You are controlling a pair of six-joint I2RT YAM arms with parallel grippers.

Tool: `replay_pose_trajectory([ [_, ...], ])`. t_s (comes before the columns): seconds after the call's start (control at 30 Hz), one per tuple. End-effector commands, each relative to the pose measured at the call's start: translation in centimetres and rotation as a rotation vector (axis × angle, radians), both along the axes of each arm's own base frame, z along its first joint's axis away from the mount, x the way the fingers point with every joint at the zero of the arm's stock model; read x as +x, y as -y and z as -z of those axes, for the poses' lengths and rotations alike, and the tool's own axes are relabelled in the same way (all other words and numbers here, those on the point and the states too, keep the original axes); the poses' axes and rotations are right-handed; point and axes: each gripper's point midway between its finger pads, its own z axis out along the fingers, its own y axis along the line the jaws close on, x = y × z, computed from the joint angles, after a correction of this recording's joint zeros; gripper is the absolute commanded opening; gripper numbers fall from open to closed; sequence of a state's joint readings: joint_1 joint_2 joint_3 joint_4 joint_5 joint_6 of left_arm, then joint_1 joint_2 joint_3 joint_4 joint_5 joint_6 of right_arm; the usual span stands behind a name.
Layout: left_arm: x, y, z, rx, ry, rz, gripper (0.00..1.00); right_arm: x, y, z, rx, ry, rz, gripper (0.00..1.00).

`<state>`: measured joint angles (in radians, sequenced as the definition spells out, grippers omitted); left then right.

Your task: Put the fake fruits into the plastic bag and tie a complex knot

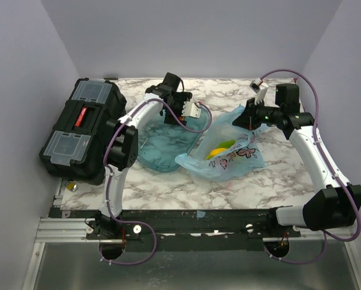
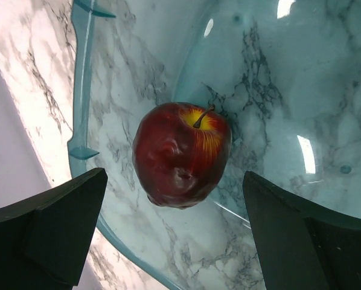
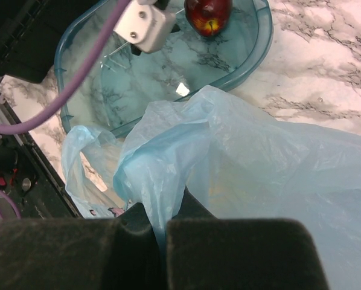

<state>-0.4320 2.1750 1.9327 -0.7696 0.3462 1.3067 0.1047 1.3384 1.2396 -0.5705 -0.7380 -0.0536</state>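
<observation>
Apple (image 2: 180, 156) near tray rim (image 2: 78, 121), clear gaps inside the spread left tool (image 2: 173, 176).

Pale lavender walls (image 1: 192, 36) enclose three sides. Counter (image 1: 168, 181) is white-grey marble pattern. Black toolbox (image 1: 81, 130) sits at its left edge.

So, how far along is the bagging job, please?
The banana and green piece show inside the plastic bag, whose edge the right gripper pinches. The open left gripper straddles the dark red apple in the teal tray. Bagging it and knotting remain.
</observation>
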Motion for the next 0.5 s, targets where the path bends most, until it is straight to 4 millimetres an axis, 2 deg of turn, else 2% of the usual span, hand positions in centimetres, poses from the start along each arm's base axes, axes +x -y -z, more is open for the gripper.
replay_pose_trajectory([
  [0.0,1.5,-1.1,2.4,0.116,0.017,0.022,0.98,-0.1,0.4,-0.4,-0.017,0.022,0.013,0.01],
  [0.2,1.7,-1.2,4.8,0.149,0.015,0.060,0.97,-0.4,0.5,-0.4,-0.024,0.026,0.019,0.01],
  [0.3,1.5,-0.8,5.5,0.155,0.011,0.072,0.92,-0.5,0.6,-0.3,-0.029,0.021,0.020,0.01],
  [0.43,0.7,-0.3,5.5,0.132,-0.021,0.082,0.80,-0.5,0.7,-0.3,-0.037,0.021,0.019,0.01],
  [0.47,0.4,-0.4,5.5,0.130,-0.036,0.078,0.73,-0.5,0.7,-0.4,-0.036,0.023,0.020,0.01],
])
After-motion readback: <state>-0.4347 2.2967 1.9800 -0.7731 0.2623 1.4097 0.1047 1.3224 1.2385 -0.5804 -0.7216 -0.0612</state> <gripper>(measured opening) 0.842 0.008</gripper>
